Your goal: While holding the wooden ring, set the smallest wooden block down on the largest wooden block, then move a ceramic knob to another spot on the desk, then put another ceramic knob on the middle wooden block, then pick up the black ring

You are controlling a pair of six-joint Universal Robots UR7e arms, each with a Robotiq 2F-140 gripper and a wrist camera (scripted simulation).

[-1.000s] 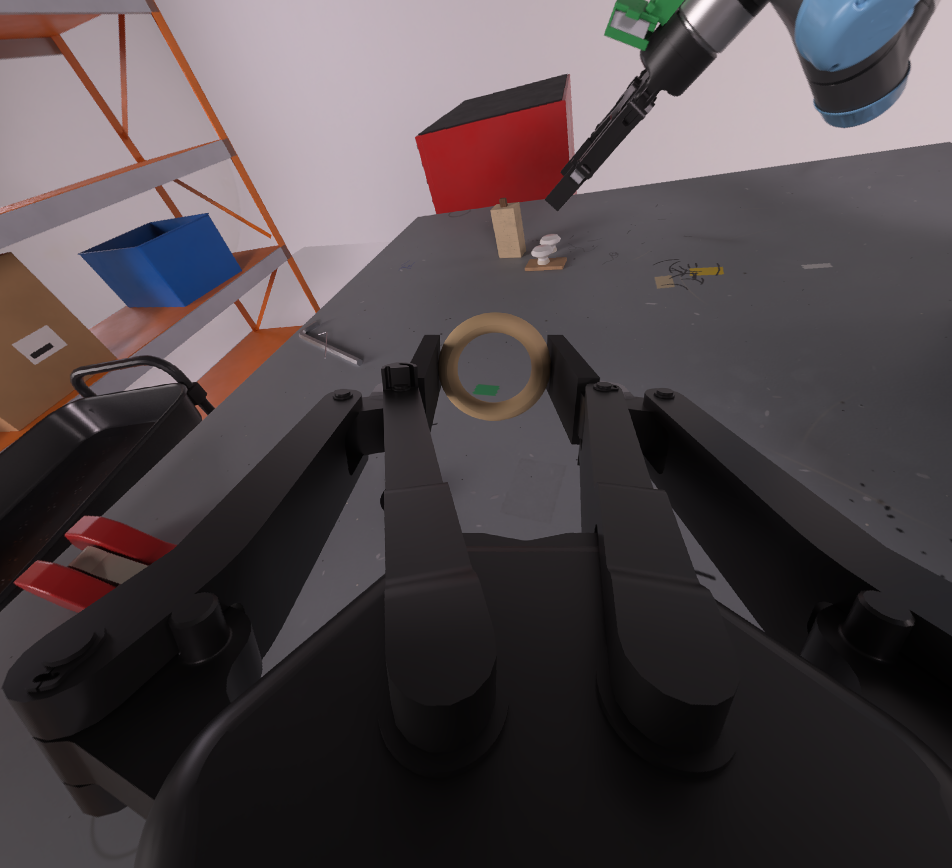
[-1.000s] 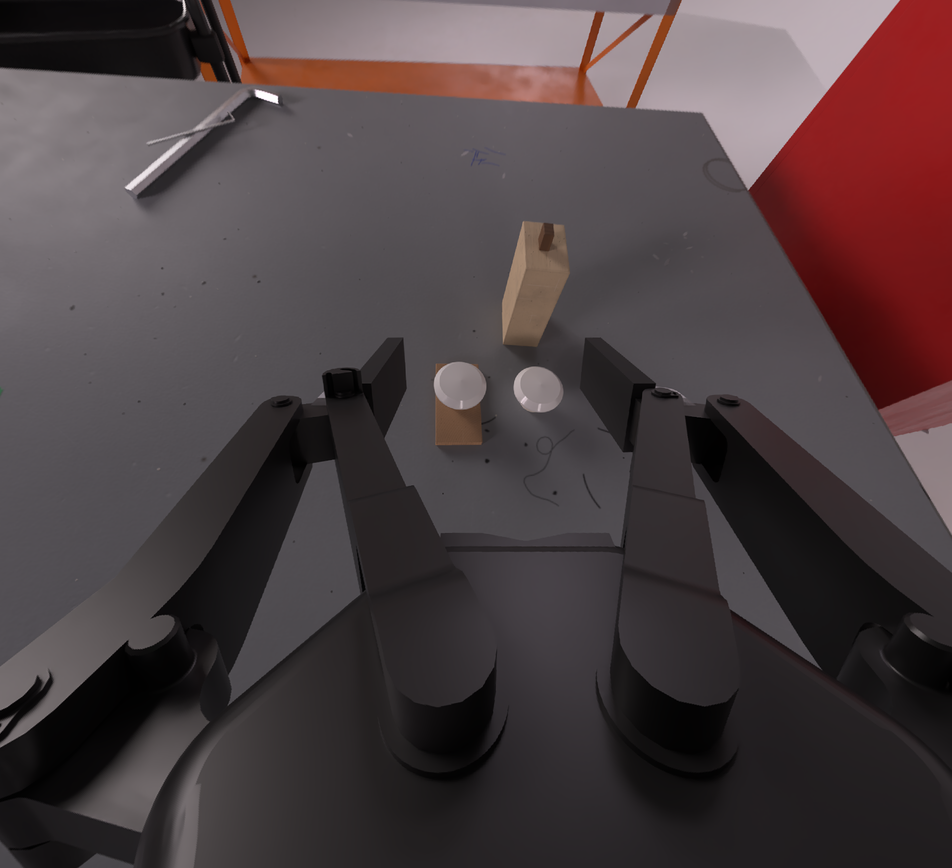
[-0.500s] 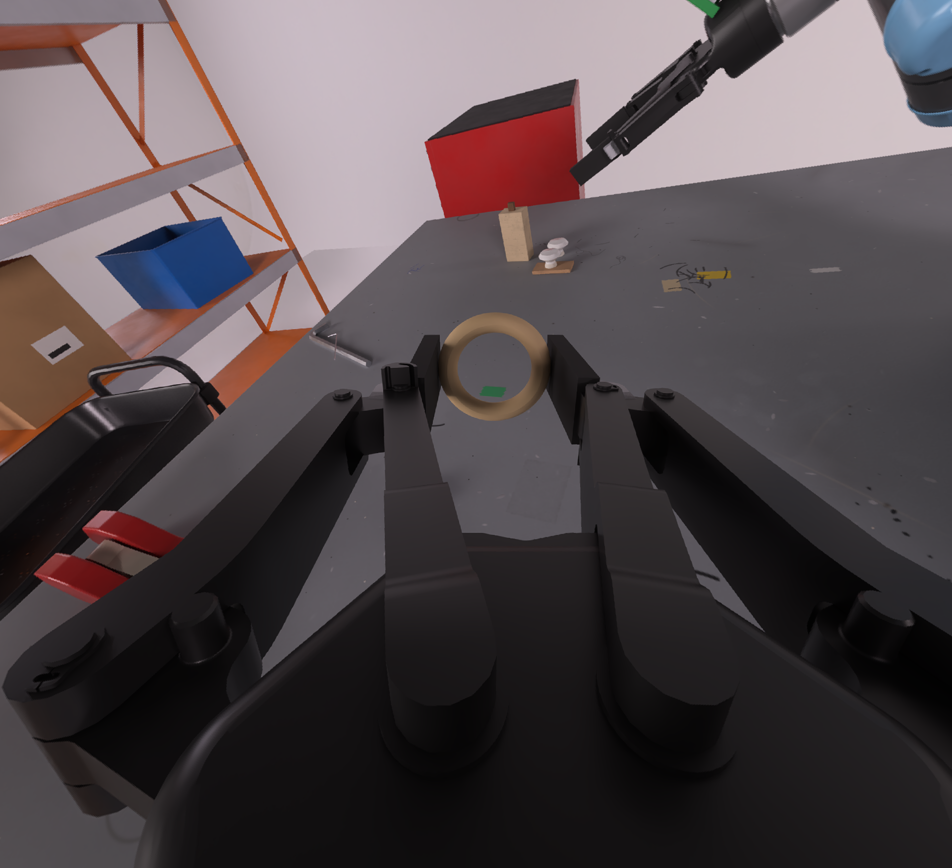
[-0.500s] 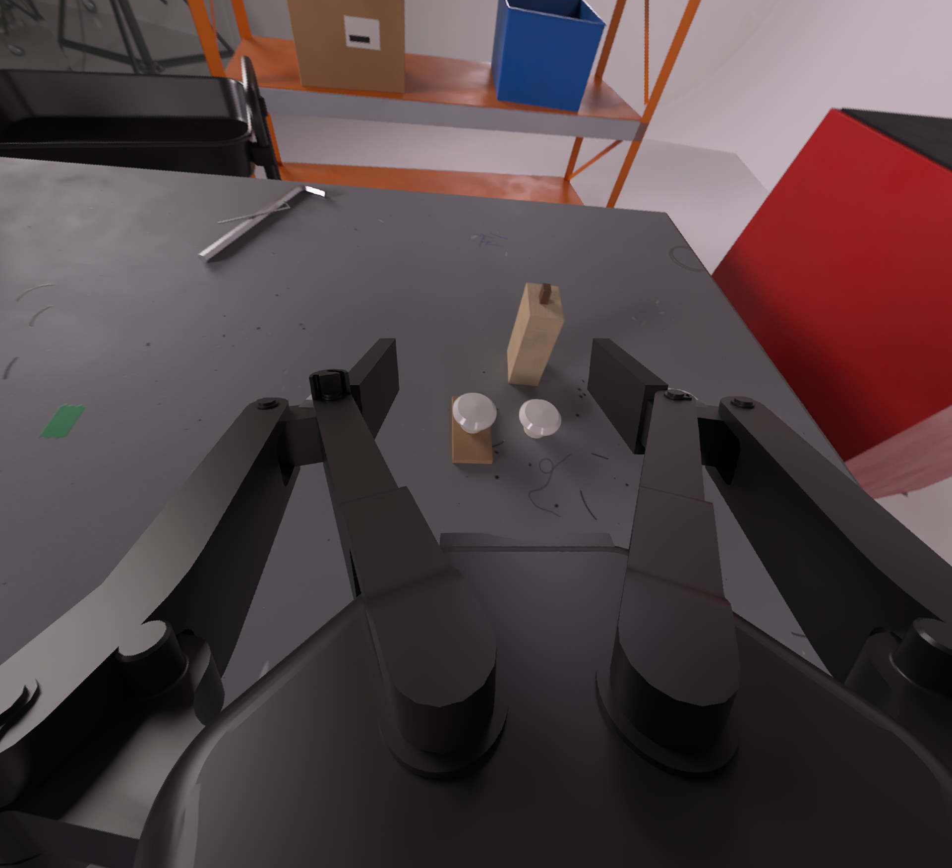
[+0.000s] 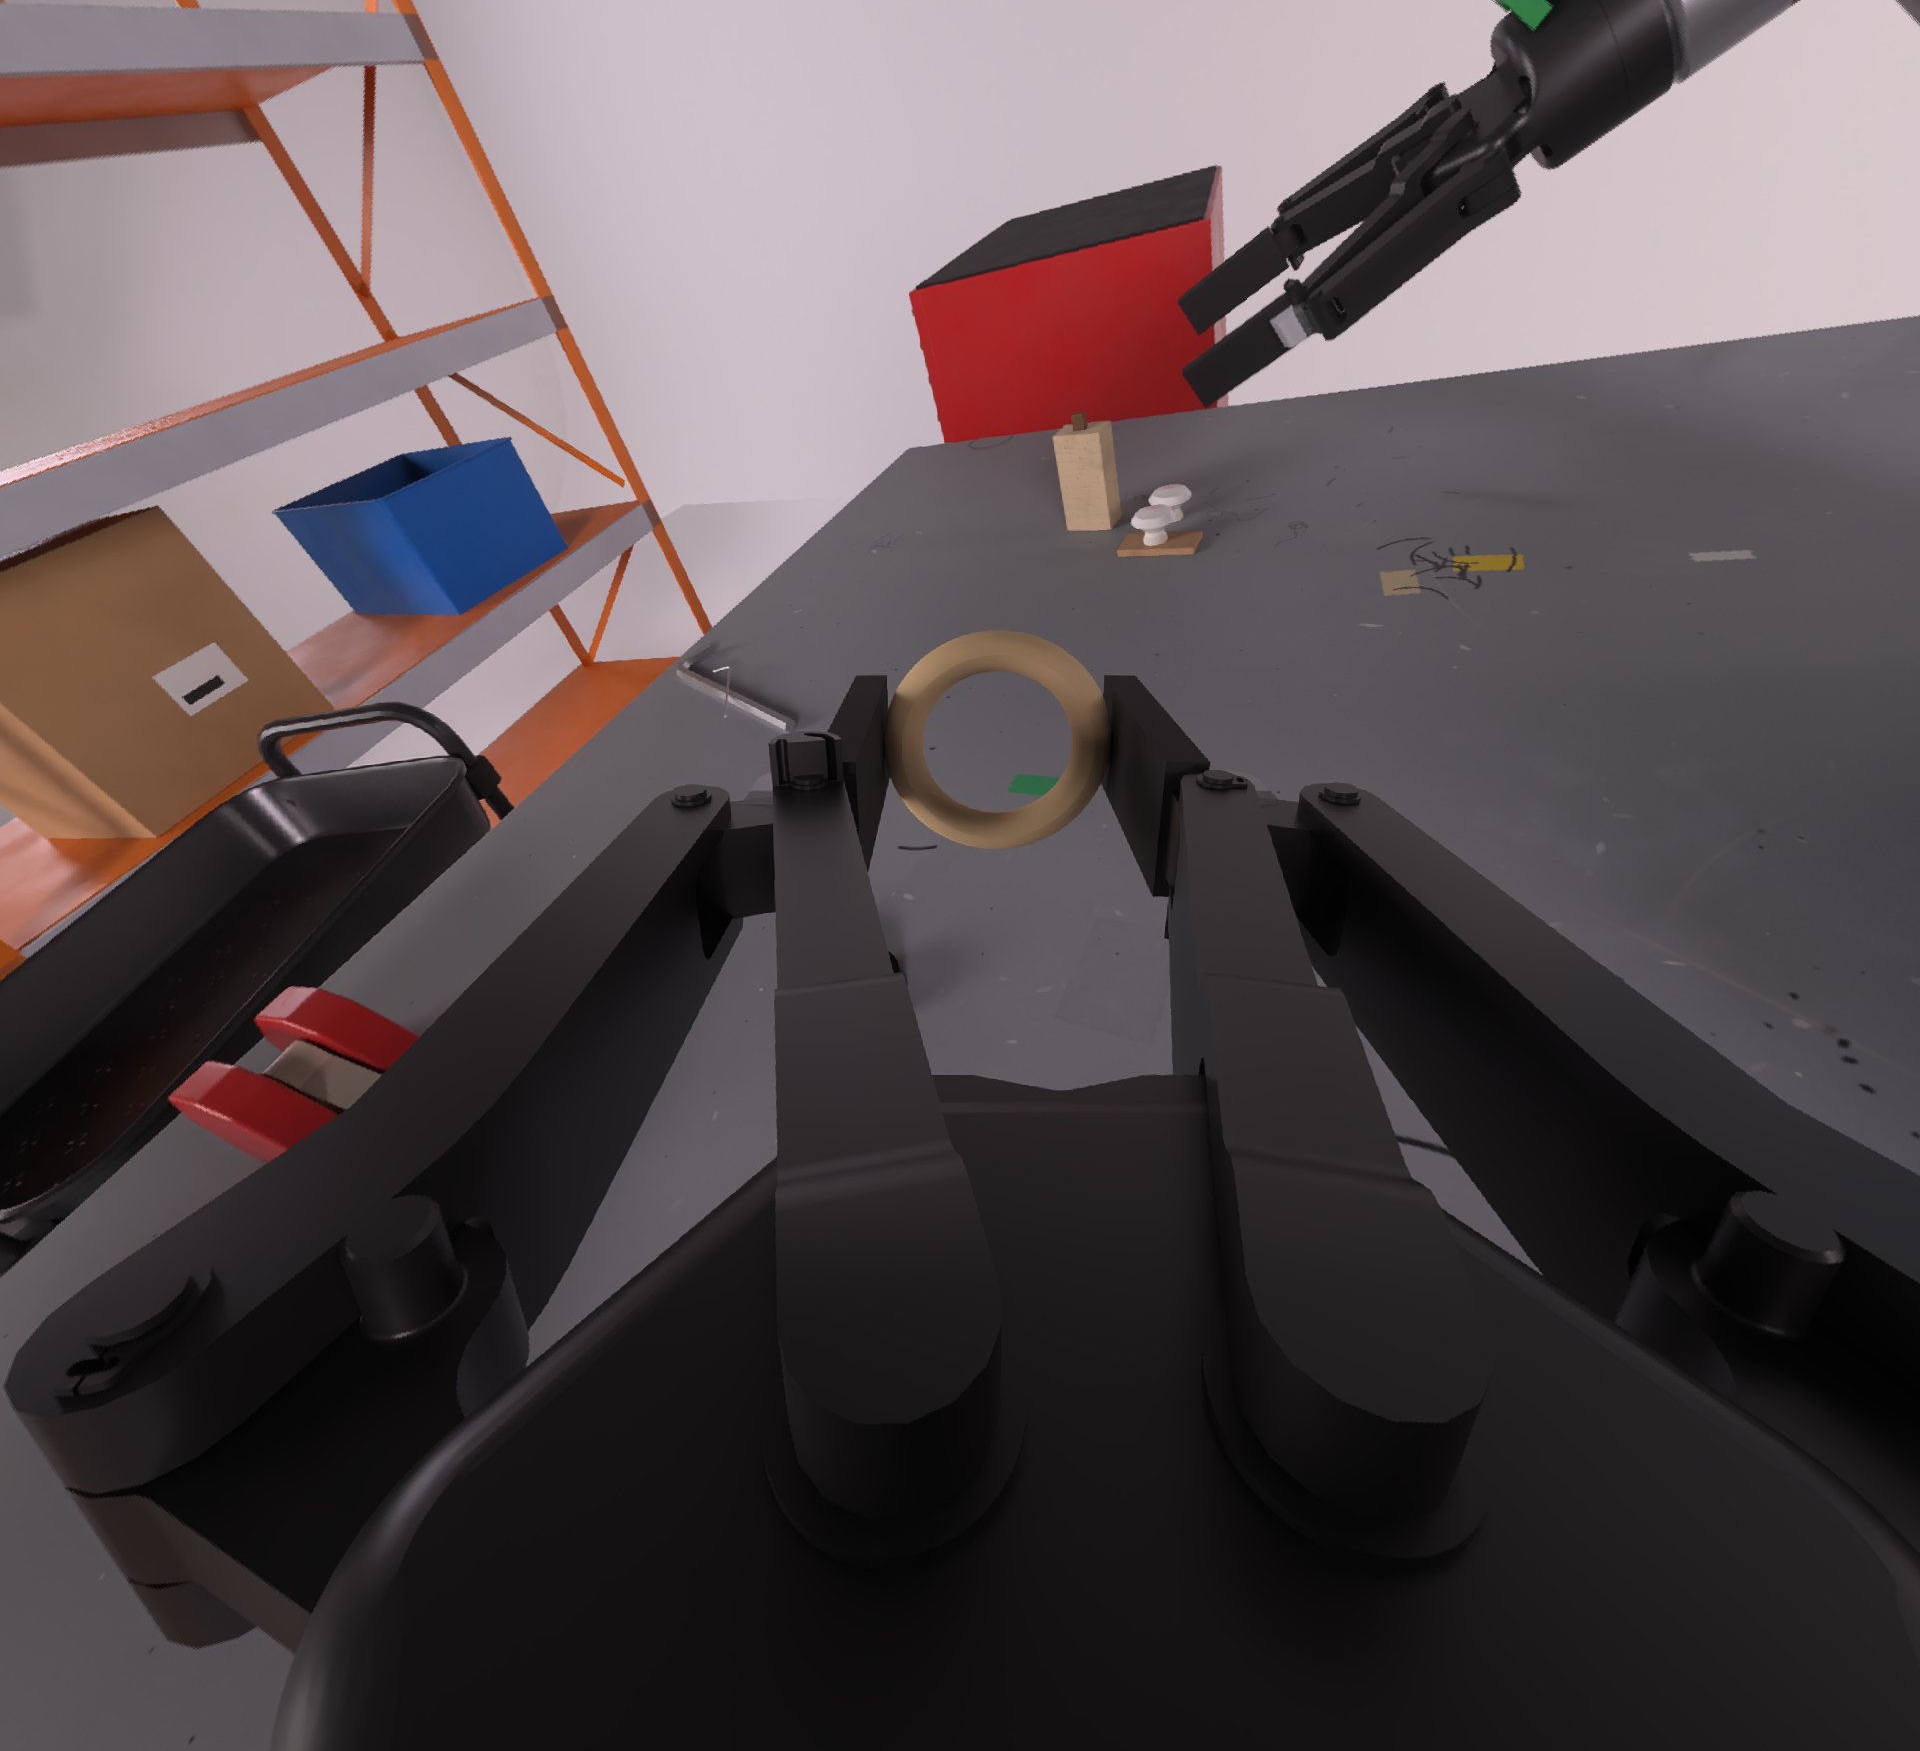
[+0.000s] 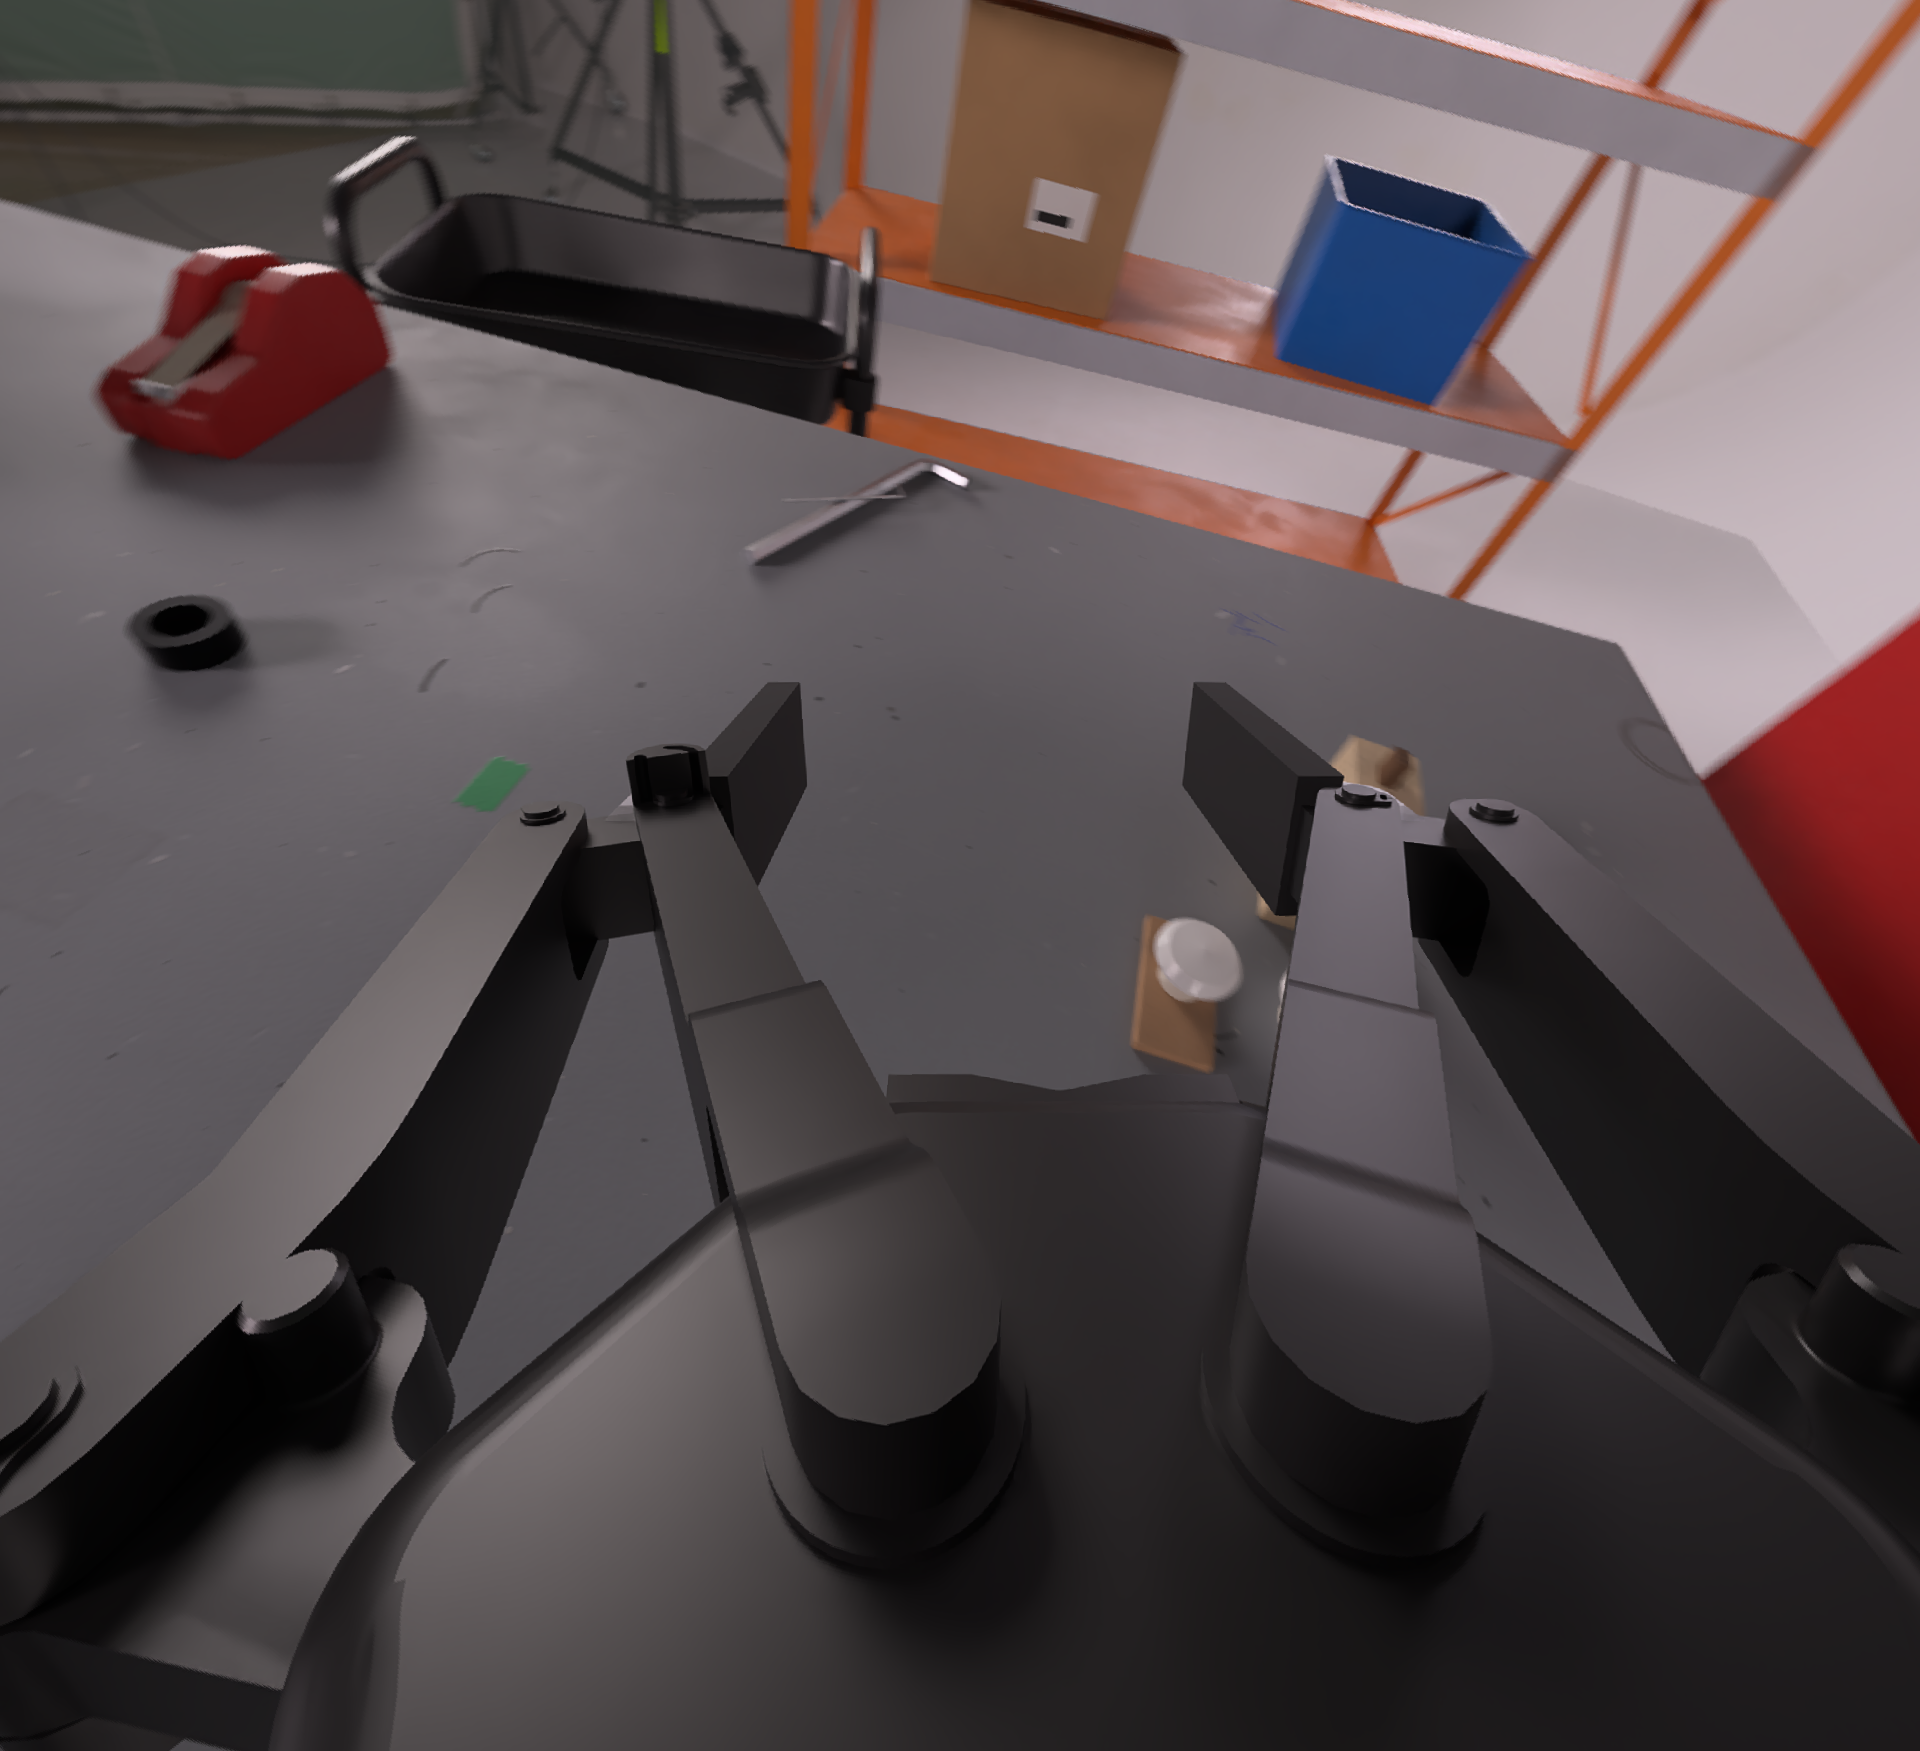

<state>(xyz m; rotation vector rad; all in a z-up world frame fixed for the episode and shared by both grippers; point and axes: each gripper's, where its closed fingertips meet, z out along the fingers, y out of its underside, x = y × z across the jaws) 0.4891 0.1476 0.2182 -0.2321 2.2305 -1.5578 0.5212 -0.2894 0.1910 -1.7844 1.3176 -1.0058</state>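
Note:
My left gripper (image 5: 997,745) is shut on the wooden ring (image 5: 992,831), held upright above the desk. Far off, a tall wooden block (image 5: 1087,480) carries a tiny dark block (image 5: 1078,421). Beside it, one white knob (image 5: 1151,522) sits on a flat wooden block (image 5: 1161,545) and a second knob (image 5: 1172,496) stands behind. My right gripper (image 6: 997,766) is open and empty, high above the desk. The flat block (image 6: 1172,1026) and its knob (image 6: 1198,958) lie under it at right. The black ring (image 6: 185,633) lies far left. The right finger hides the second knob.
A red tape dispenser (image 6: 244,351) and a black tray (image 6: 623,299) sit at the desk's far left edge. A metal hex key (image 6: 862,512) and a green tape patch (image 6: 492,784) lie on the desk. A red box (image 5: 1070,330) stands beyond the desk edge. Orange shelving (image 6: 1351,330) stands behind.
My right gripper has risen from above the knobs and turned left, bringing the black ring and tape dispenser into view. My left gripper still holds the wooden ring in place.

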